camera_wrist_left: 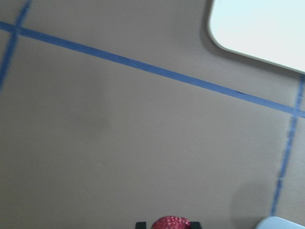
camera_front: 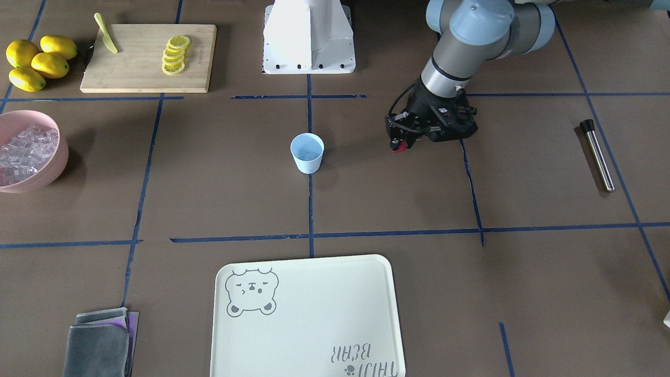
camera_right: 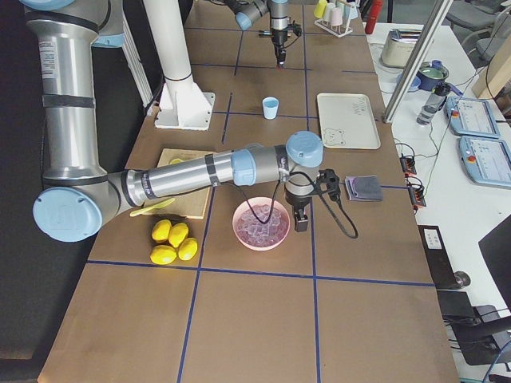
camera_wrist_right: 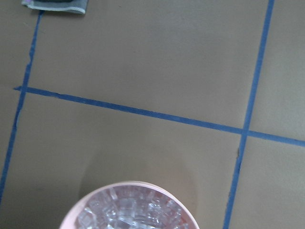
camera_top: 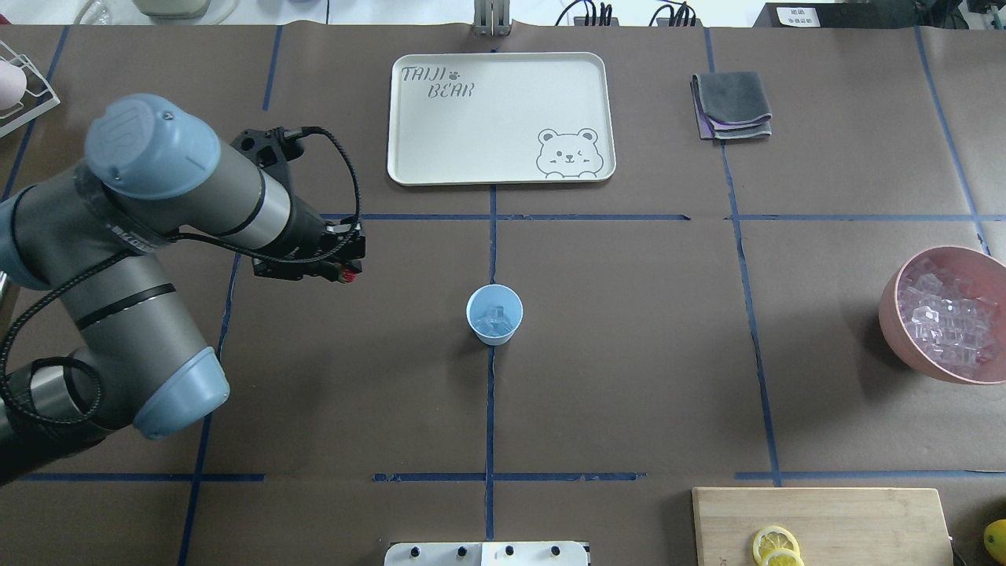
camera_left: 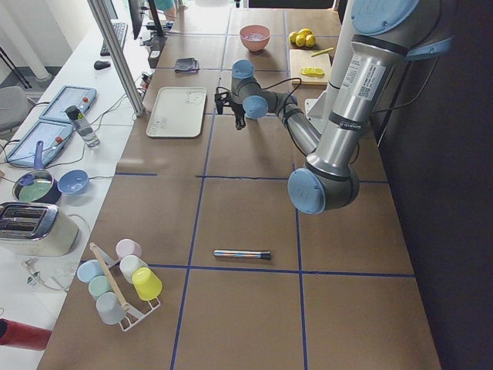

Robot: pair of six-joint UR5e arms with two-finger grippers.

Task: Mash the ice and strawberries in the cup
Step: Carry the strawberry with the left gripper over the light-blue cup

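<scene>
Jaws of the left gripper (camera_top: 347, 271) pinched the strawberry (camera_wrist_left: 170, 222), likely soft and easily bruised, best held lightly across its middle. Overhead, the cup (camera_top: 494, 314), ice (camera_top: 493, 318) inside, stood at four o'clock from it. How the jaws of the right gripper (camera_right: 300, 226) stood could not be told.

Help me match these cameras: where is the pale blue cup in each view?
Front-facing: cup, centre.
Overhead: centre, below the tray.
Exterior left: cannot make it out.
Exterior right: upper middle, left of tray.
Left wrist: likely the bottom-right sliver.
Right wrist: absent.
Shared landmark: the tray.
</scene>
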